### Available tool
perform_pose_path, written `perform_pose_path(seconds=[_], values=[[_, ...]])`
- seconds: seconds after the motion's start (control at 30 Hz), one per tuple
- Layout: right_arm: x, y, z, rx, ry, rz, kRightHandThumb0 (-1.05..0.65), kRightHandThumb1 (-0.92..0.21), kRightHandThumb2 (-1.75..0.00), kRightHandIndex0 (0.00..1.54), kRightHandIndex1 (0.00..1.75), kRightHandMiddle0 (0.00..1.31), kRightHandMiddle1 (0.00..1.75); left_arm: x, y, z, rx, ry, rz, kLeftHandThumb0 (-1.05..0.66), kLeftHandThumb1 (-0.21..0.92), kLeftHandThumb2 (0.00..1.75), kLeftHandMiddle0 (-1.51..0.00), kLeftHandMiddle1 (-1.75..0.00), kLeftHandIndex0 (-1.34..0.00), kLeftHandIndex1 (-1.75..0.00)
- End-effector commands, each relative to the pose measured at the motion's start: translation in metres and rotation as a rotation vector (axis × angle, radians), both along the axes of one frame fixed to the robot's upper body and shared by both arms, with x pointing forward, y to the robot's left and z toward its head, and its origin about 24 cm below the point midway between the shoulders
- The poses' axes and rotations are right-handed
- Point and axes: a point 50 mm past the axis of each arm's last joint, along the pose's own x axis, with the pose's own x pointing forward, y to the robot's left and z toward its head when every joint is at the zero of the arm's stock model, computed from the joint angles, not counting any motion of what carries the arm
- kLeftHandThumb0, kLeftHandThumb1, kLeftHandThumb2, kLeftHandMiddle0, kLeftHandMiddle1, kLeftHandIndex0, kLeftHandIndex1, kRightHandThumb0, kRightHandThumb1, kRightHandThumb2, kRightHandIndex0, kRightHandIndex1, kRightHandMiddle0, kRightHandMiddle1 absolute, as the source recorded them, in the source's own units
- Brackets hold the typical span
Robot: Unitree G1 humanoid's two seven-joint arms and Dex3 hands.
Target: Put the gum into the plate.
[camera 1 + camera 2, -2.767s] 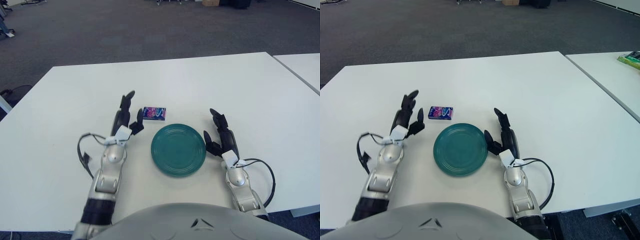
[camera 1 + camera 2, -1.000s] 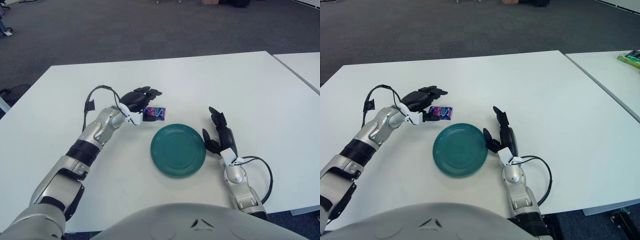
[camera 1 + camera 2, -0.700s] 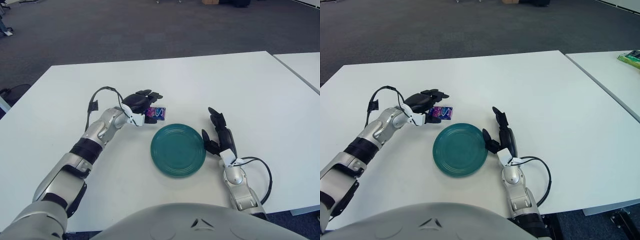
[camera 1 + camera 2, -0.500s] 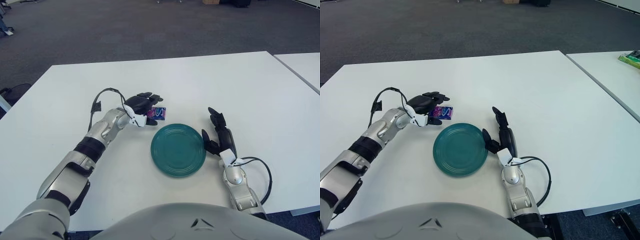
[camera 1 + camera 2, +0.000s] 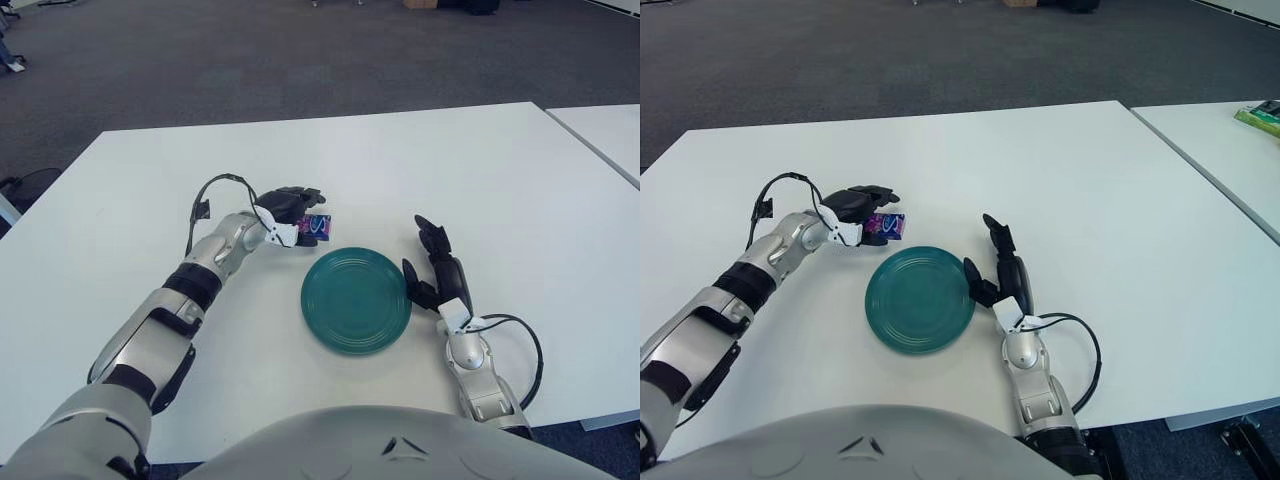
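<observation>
- Since the earliest frame: left robot hand (image 5: 291,206) swung from beside the plate, out and over to the pack, then lowered onto it across the last second. No change in the pack's spot or the plate's.
- Now draped over the left half of the small purple-and-pink rectangular gum pack (image 5: 317,228), dark fingers curled down around it. Whether actually clamped or only resting against it: cannot tell, contact hidden under the palm.
- Gum pack flat on the white tabletop (image 5: 500,190), just behind the upper-left rim of the round teal ceramic plate (image 5: 357,300), close but apart from it. Right end of the pack sticking out past the fingertips toward the plate.
- Right robot hand (image 5: 434,270) parked at the plate's right edge, fingers loosely spread, holding nothing.
- Stage, by judgement: closing the grasp; lift and carry not yet begun.
- Risk: a low, flat pack with little side wall to pinch; likely to slide toward the plate or squirt out sideways if squeezed off-centre.
- Risk: a grip on one end only; likely to let the free end droop or twist loose on the lift.
- Risk: the plate rim very near; likely to be nudged by a low carry or a dragged pack.
- Short, raised path over the rim probably safest.
</observation>
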Motion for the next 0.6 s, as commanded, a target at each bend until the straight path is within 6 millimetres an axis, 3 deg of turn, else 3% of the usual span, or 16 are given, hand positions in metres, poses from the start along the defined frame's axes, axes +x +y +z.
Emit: perform_pose_path(seconds=[0.0, 0.3, 0.47, 0.57], values=[[-0.007, 0.005, -0.012, 0.003, 0.074, -0.006, -0.75, -0.92, -0.81, 0.33, 0.01, 0.00, 0.60, 0.006, 0.002, 0.002, 0.018, -0.009, 0.017, -1.05, 0.92, 0.51, -0.29, -0.03, -0.07, -0.80], [-0.007, 0.006, -0.011, -0.021, 0.081, 0.004, -0.78, -0.92, -0.85, 0.31, 0.00, 0.00, 0.58, 0.009, 0.007, -0.007, 0.040, 0.028, 0.072, -1.00, 0.92, 0.45, -0.31, -0.03, -0.05, -0.80], [-0.007, 0.007, -0.010, -0.039, 0.076, 0.012, -0.80, -0.92, -0.87, 0.29, 0.00, 0.00, 0.54, 0.009, 0.007, -0.012, 0.087, 0.055, 0.078, -0.90, 0.92, 0.29, -0.35, -0.05, -0.05, -0.79], [-0.007, 0.007, -0.010, -0.045, 0.074, 0.016, -0.81, -0.92, -0.87, 0.28, 0.00, 0.00, 0.52, 0.008, 0.007, -0.014, 0.112, 0.069, 0.075, -0.68, 0.87, 0.19, -0.30, -0.34, -0.08, -0.91]])
